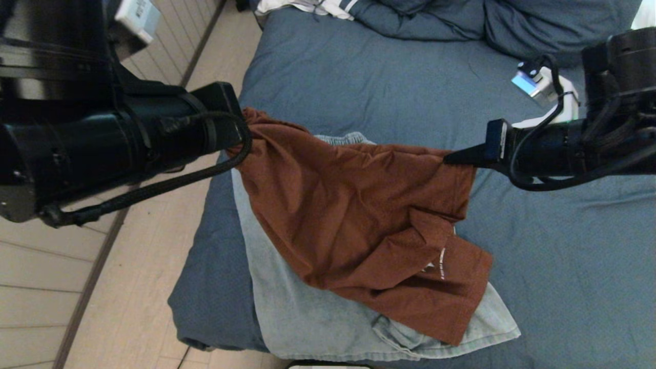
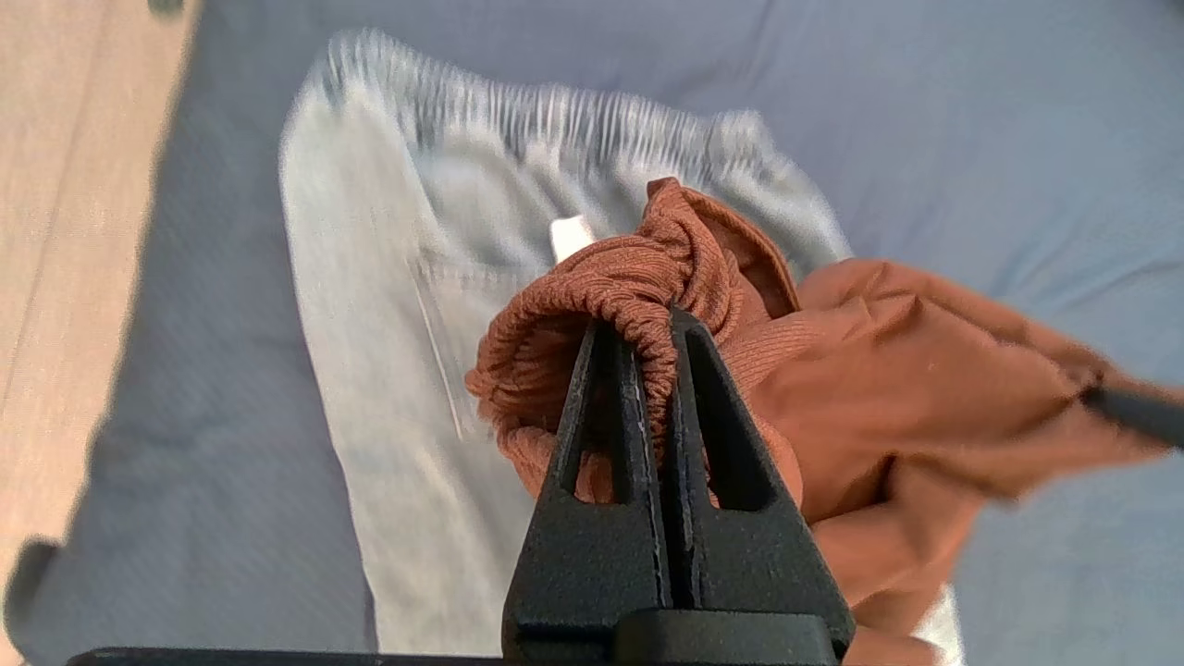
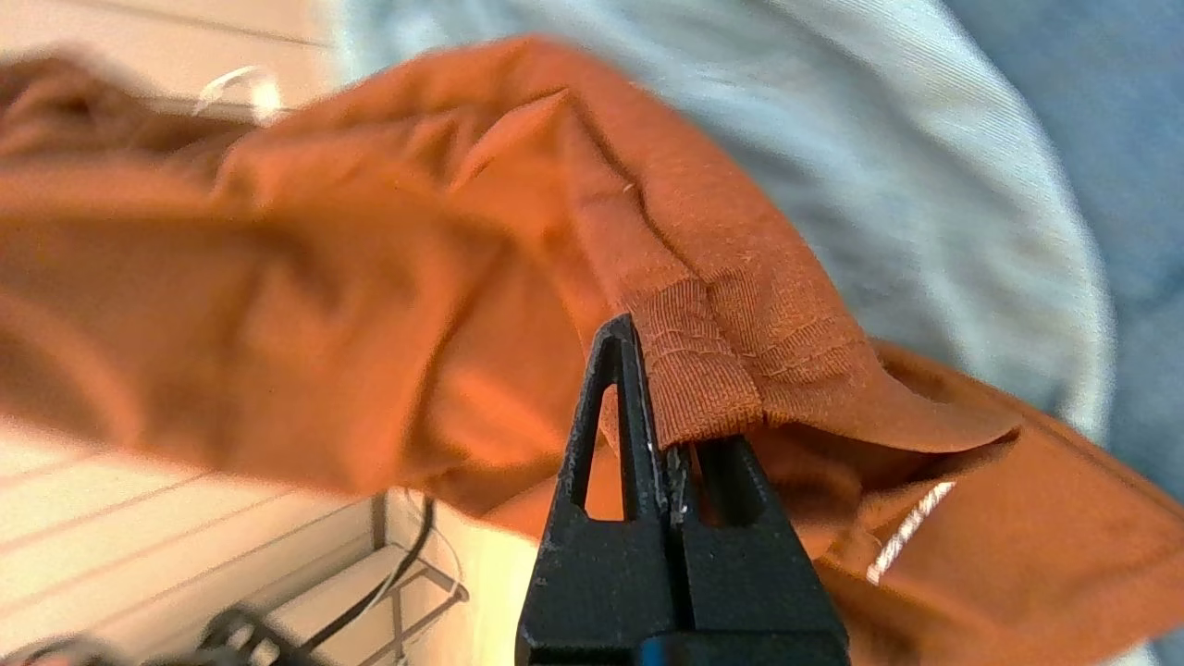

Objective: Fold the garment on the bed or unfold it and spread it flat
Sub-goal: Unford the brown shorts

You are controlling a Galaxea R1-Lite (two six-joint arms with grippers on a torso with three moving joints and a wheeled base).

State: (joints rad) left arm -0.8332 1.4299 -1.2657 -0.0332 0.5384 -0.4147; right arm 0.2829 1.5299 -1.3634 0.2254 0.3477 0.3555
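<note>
Gripping rust shorts (image 1: 359, 215) (both hands clamped) above the bed (image 1: 564, 246).

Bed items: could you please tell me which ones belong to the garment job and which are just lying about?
In the job: rust-brown garment, held up by left gripper and right gripper; bed.
Lying about: pale blue trousers, white garment, blue bedding.
</note>
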